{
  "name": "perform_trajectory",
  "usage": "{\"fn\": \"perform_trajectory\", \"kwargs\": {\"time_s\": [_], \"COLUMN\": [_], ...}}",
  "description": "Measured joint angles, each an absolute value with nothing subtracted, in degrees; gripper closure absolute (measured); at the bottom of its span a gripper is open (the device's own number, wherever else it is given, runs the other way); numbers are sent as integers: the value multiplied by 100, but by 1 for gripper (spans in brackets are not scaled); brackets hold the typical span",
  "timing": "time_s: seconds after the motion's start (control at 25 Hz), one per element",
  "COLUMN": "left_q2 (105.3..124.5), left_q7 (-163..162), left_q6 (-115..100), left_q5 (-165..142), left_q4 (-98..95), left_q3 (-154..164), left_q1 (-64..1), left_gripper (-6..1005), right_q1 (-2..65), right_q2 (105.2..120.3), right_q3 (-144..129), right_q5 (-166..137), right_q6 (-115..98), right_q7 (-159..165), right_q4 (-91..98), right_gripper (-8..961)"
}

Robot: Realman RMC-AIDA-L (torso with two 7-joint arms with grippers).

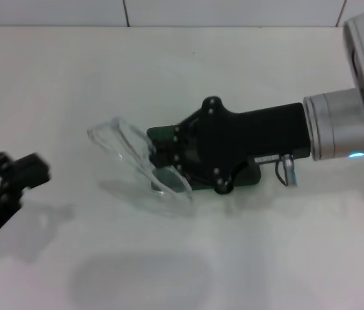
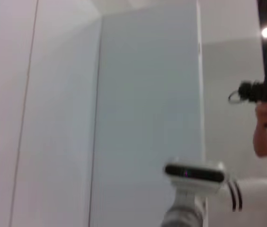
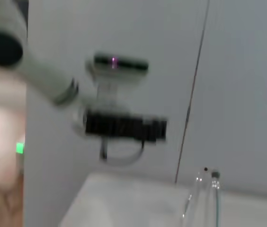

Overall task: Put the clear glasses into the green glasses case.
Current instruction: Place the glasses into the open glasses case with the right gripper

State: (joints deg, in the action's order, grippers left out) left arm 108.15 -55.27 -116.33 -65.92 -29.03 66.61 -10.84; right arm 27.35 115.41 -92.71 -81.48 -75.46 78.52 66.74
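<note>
White tabletop (image 1: 285, 258) throughout. Your right gripper (image 1: 164, 157) hangs over the green glasses case (image 1: 246, 177), hiding most of it, and seems closed on the clear glasses (image 1: 133, 158); left gripper (image 1: 14, 177) moves at the table's left. Risk: lens snags the case rim you can't see.

White table (image 1: 53, 77), plain matte top. Green glasses case (image 1: 164, 137) lies near centre, mostly hidden under an arm. Clear glasses (image 1: 137, 161) hang just left of it, overlapping its left end; they are held above the table.
</note>
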Motion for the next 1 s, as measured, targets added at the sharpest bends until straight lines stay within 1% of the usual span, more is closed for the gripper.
{"fn": "perform_trajectory", "kwargs": {"time_s": [0.08,0.12,0.28,0.36,0.44,0.56,0.72,0.88,1.0], "left_q2": [10691,10672,10734,10806,10864,10898,10862,10792,10788], "left_q7": [-5579,-5616,-5912,-6049,-6087,-6082,-6063,-6009,-5994], "left_q6": [-11634,-11634,-11637,-11637,-11637,-11637,-11637,-11601,-11582], "left_q5": [-6708,-6804,-7404,-7713,-7933,-8165,-8404,-8649,-9066], "left_q4": [-3074,-3175,-3644,-3756,-3763,-3766,-3804,-3837,-3892], "left_q3": [6599,6534,5958,5644,5491,5442,5437,5327,4977], "left_q1": [-904,-834,-548,-483,-492,-549,-631,-767,-967], "left_gripper": [950,950,950,950,950,950,950,950,949], "right_q1": [2584,2488,2504,2681,3071,3661,4319,4639,4819], "right_q2": [11559,11560,11542,11543,11553,11566,11591,11604,11612], "right_q3": [-9248,-9245,-9223,-9194,-9180,-9192,-9352,-9730,-9937], "right_q5": [-8714,-9087,-10326,-11001,-11709,-12279,-12935,-13482,-13814], "right_q6": [-7512,-7502,-7674,-7909,-8295,-8770,-9185,-9218,-9154], "right_q7": [8293,8653,9911,10653,11532,12323,12876,13102,13123], "right_q4": [7275,7703,8975,9455,9839,9948,9757,9464,9109], "right_gripper": [863,862,861,860,860,859,858,857,856]}}
